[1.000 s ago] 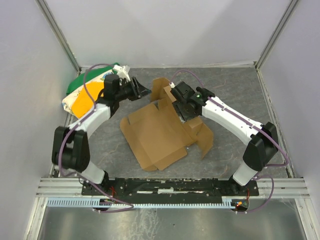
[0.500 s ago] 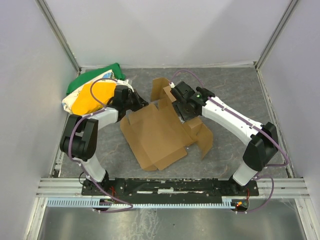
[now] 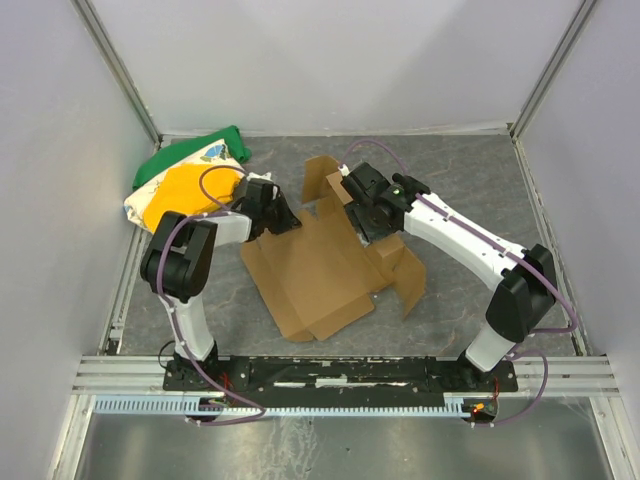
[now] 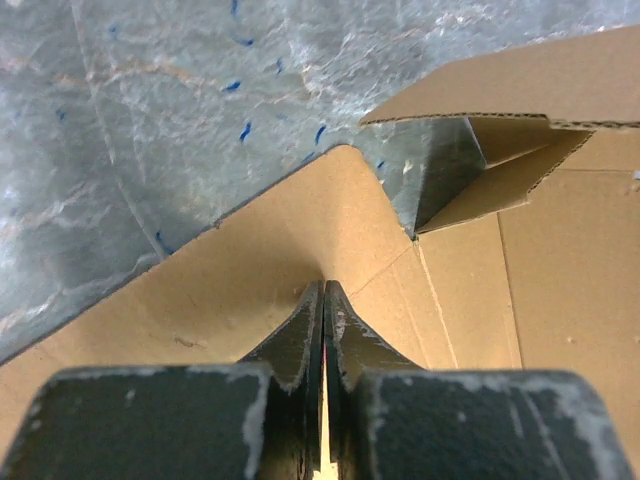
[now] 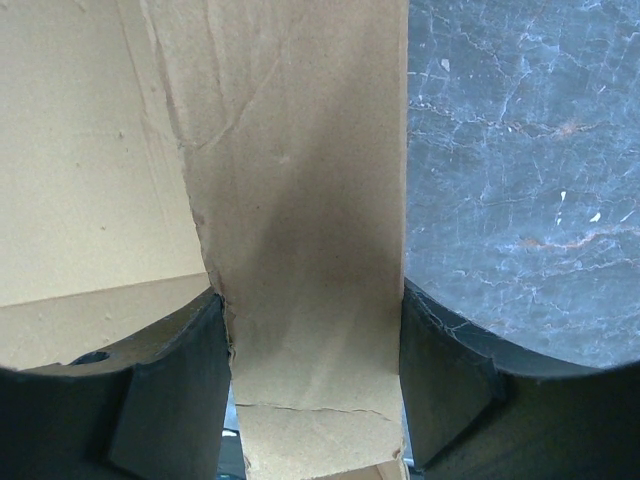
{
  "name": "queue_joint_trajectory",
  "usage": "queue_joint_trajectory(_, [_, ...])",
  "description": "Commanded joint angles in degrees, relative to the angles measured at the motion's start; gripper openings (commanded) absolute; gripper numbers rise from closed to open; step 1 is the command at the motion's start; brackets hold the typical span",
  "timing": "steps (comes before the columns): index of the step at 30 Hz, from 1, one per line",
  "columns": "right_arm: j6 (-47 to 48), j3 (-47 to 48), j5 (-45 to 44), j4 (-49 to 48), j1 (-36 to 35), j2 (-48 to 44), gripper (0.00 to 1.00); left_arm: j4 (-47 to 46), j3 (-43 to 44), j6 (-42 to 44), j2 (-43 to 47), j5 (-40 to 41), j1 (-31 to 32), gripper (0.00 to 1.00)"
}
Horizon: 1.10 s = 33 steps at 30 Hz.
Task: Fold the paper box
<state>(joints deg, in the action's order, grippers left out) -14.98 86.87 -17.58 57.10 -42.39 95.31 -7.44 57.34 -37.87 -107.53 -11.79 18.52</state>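
Now my left end effector (image 4: 323, 290) is pinching shut on the paper box's (image 3: 318, 272) left flap, having swung in from the cloth bundle (image 3: 185, 185); my right end effector (image 5: 305, 300) is clamping the right flap. On the worktop (image 3: 460, 180), both sides are getting braced for folding.

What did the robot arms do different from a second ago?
The left gripper came from beside the green, yellow and white cloth bundle down to the far left flap of the brown cardboard paper box and closed its fingers there; whether it pinches cardboard is unclear. The right gripper stayed clamped on a raised flap. Box and bundle did not move.
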Motion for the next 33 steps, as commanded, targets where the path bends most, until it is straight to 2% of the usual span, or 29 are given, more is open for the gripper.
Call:
queue_joint_trajectory(1, [-1.3,-0.2,3.8,2.8,-0.4,1.2,0.37,-0.7,3.4,1.6,-4.1,3.8,0.6,0.03])
queue_joint_trajectory(10, [-0.8,-1.2,4.8,2.2,-0.5,0.8,0.37,-6.5,5.7,-2.3,-8.6,6.6,0.6,0.03])
queue_joint_trajectory(15, [0.3,-1.5,5.7,2.2,-0.7,0.6,0.37,-13.3,1.1,-4.8,-6.3,6.7,0.6,0.03])
queue_joint_trajectory(21, [2.4,-0.9,5.2,3.3,-0.7,0.5,0.37,-12.3,-0.3,-3.7,-4.6,3.9,0.5,0.03])
queue_joint_trajectory(26, [2.9,-1.1,4.6,4.2,-0.7,-0.4,0.37,-12.2,-2.2,-3.8,0.3,4.2,0.5,0.04])
queue_joint_trajectory(31, [2.5,-2.0,4.6,4.2,-0.7,-0.6,0.37,-12.4,-2.3,-2.5,7.3,5.2,0.5,0.15])
queue_joint_trajectory(33, [2.2,-1.9,4.8,4.1,-0.7,-0.5,0.37,-12.7,-1.2,-0.9,9.3,5.1,0.4,0.29])
